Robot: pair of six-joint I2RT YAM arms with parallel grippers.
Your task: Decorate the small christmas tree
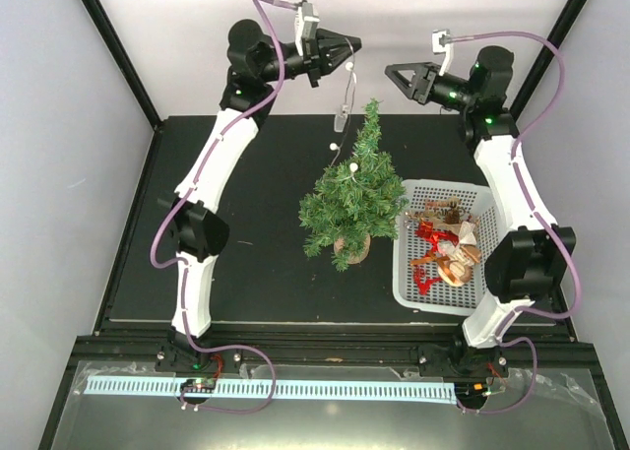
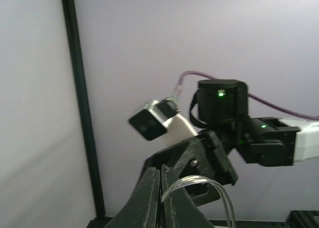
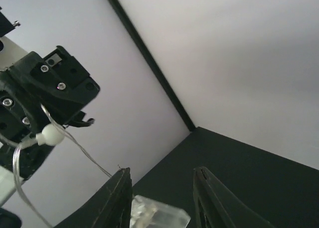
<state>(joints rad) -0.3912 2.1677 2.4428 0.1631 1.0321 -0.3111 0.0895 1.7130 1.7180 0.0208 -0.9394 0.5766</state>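
The small christmas tree stands upright on its tan base in the middle of the black table. My left gripper is raised above and behind the treetop, shut on a clear wire string with white beads that hangs down to the tree. The wire loop shows between the shut fingers. My right gripper is open and empty, facing the left one. In the right wrist view the wire and a bead hang from the left gripper, and a clear plastic piece lies below.
A white basket with red and gold ornaments stands to the right of the tree. Black frame posts rise at the back corners. A white perforated strip runs along the near edge.
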